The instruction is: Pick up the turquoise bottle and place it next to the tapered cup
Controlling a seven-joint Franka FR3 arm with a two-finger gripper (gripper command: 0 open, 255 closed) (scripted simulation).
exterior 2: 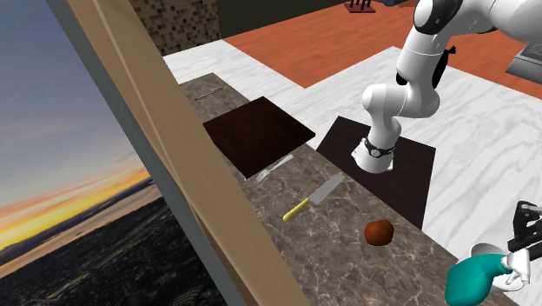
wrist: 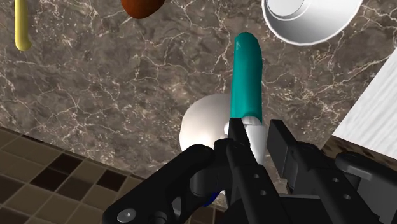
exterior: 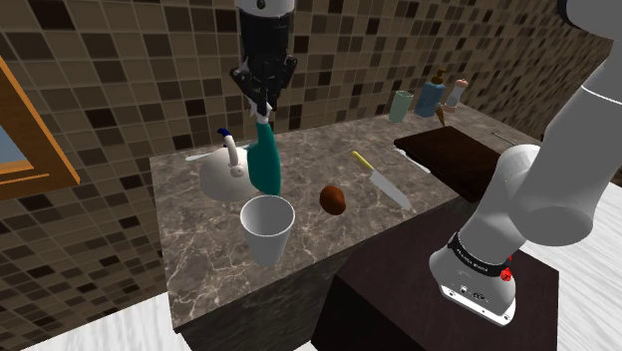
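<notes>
My black gripper (exterior: 262, 104) is shut on the white neck of the turquoise bottle (exterior: 265, 166). The bottle hangs below it, slightly tilted, over the marble counter (exterior: 199, 259). The white tapered cup (exterior: 267, 228) stands upright just in front of the bottle, near the counter's front edge. In the wrist view the fingers (wrist: 238, 132) clasp the white neck, and the turquoise bottle (wrist: 246, 75) points away toward the cup (wrist: 309, 19). In the second exterior view the bottle (exterior 2: 467, 282) hangs from the gripper (exterior 2: 519, 250) at the lower right.
A white teapot (exterior: 223, 175) sits right behind the bottle. A brown round object (exterior: 333, 200) and a yellow-handled knife (exterior: 383, 180) lie toward the shoulder view's right. Beyond them sits a dark board (exterior: 454, 160), with small bottles (exterior: 429, 98) against the tiled wall.
</notes>
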